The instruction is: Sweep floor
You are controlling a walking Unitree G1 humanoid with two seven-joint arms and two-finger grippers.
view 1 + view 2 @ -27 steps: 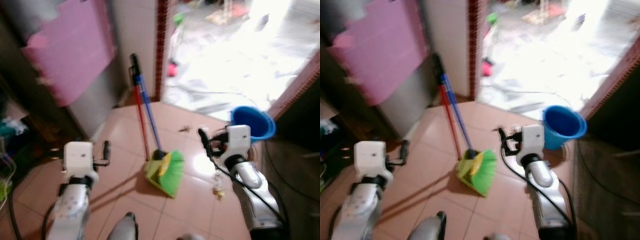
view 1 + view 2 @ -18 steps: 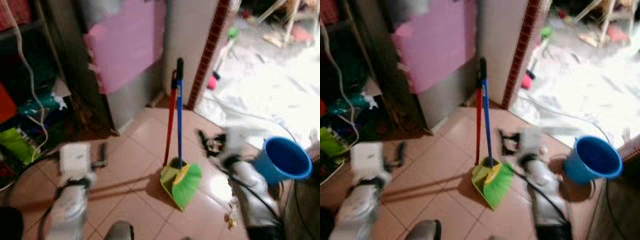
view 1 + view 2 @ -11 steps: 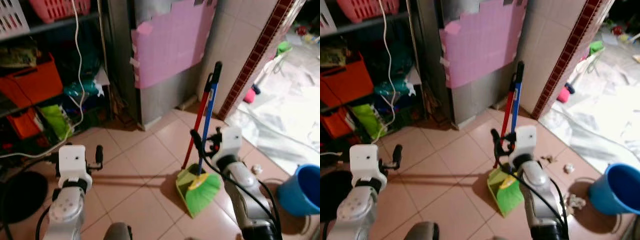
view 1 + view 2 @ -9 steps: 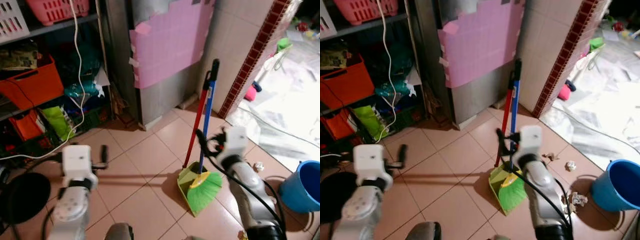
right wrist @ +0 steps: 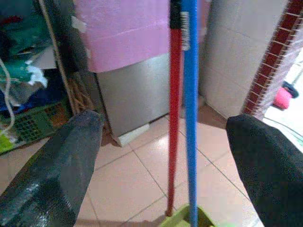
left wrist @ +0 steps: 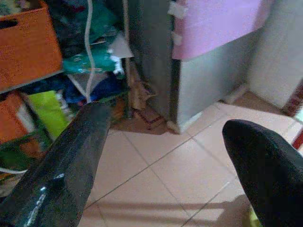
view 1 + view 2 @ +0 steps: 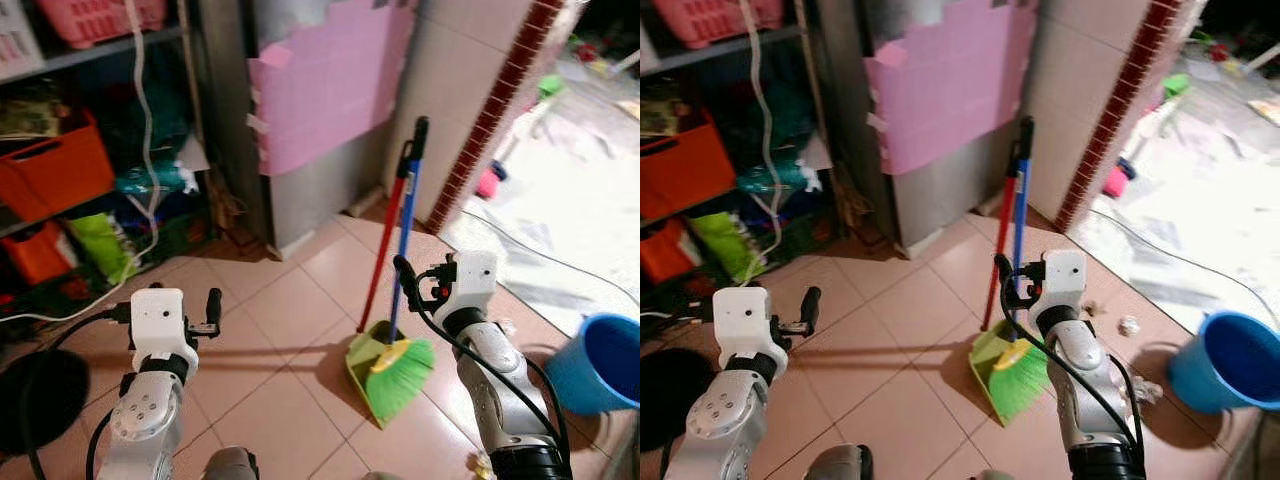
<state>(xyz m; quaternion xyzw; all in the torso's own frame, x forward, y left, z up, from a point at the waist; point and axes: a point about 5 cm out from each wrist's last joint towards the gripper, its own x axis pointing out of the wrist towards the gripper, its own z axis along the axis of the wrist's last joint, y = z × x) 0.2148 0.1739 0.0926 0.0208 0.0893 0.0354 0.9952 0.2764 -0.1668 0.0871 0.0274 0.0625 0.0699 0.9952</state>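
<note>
- Two long handles stand upright together, clear of the tiled wall corner: the blue one belongs to the broom (image 7: 404, 250), whose green bristles rest on the floor, and the red one belongs to the green dustpan (image 7: 368, 372) sitting under those bristles.
- Just on the near side of the broom handle, the right gripper (image 5: 163, 163) is raised with its jaws spread wide; both handles stand framed in the gap between its fingers (image 5: 57, 170), and it touches neither of them.
- Well away from the broom, on the shelf side, the left gripper (image 6: 170, 165) hangs over bare floor tiles (image 7: 290, 310), jaws likewise spread and holding nothing.
- Behind the broom stands a grey cabinet (image 7: 310, 190) faced with a pink foam mat (image 7: 320, 80).
- Further from the broom, beyond the cabinet, dark shelves hold an orange crate (image 7: 50, 165), a pink basket (image 7: 100, 15) and green bags, with a white cord (image 7: 140, 90) dangling in front.
- On the broom's other side, a blue bucket (image 7: 600, 365) stands on the floor, with a few crumpled scraps (image 7: 1127, 325) of rubbish between bucket and broom.
- Past a red brick-patterned edge (image 7: 490, 110) beside the broom, a bright, littered area opens out.
</note>
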